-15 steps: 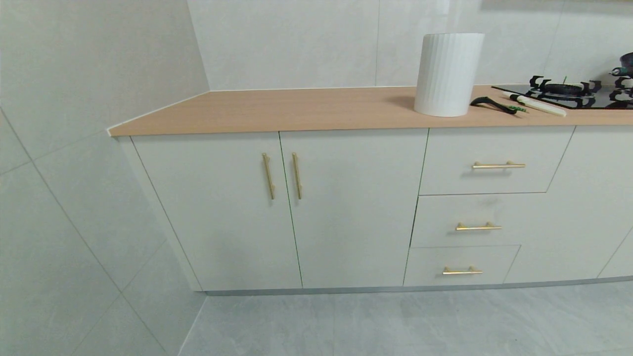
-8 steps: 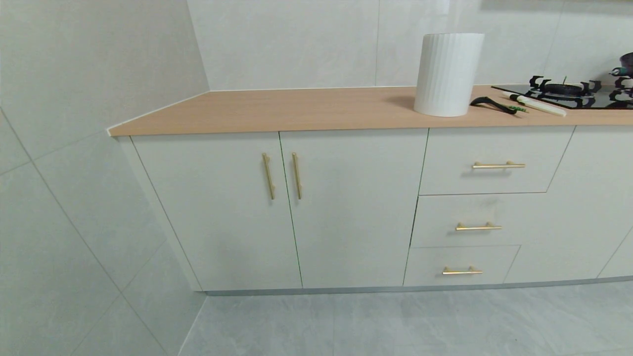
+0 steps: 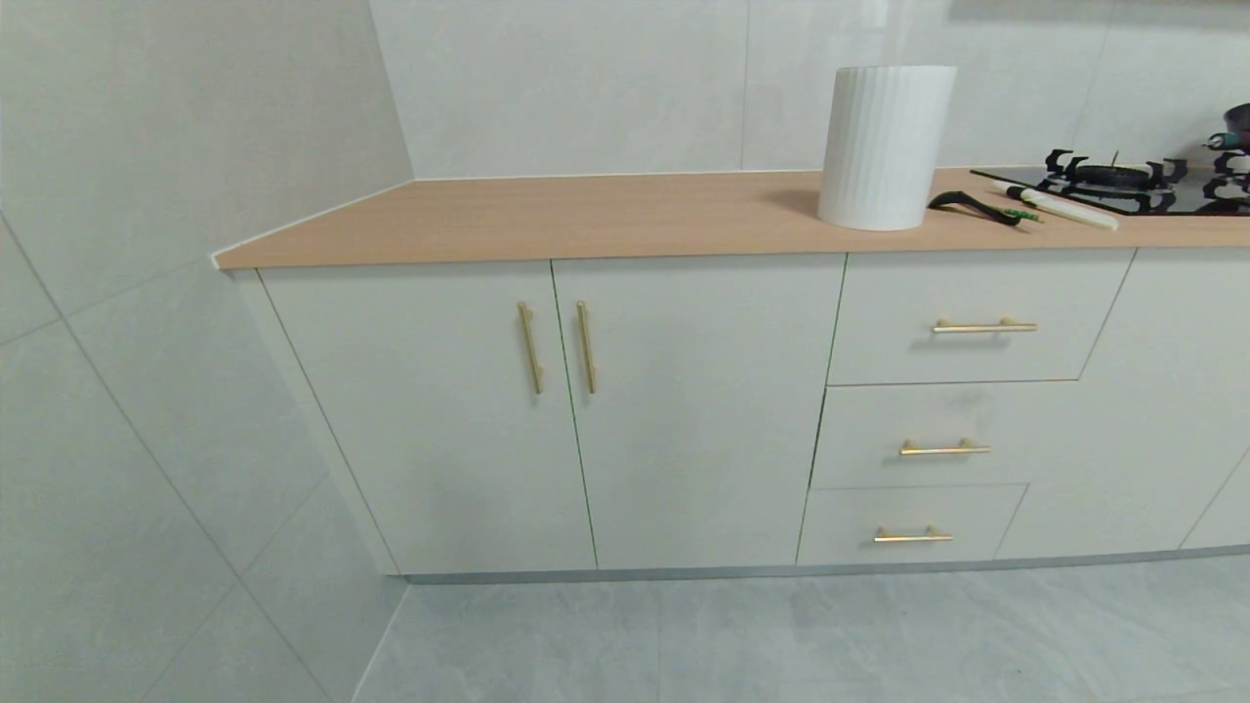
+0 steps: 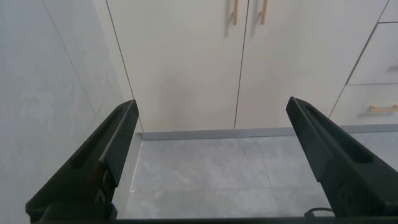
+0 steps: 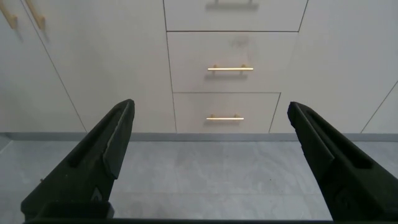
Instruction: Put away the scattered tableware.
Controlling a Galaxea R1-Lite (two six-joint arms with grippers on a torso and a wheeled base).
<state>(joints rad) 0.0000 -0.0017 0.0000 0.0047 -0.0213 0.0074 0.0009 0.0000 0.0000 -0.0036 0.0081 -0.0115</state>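
On the wooden countertop (image 3: 586,215) stands a tall white ribbed holder (image 3: 885,146). Just right of it lie a black utensil (image 3: 973,205) and a white-handled utensil (image 3: 1060,207) with a small green piece between them. My left gripper (image 4: 211,112) is open, low down, facing the base of the double cabinet doors (image 4: 242,62) and the floor. My right gripper (image 5: 211,115) is open too, low in front of the drawer stack (image 5: 230,68). Both are empty and far below the countertop items.
A black gas hob (image 3: 1123,181) sits at the counter's far right. Below are two doors with gold handles (image 3: 557,347) and three drawers with gold handles (image 3: 984,326). A tiled wall (image 3: 146,293) closes in the left side. Grey floor (image 3: 781,635) lies open in front.
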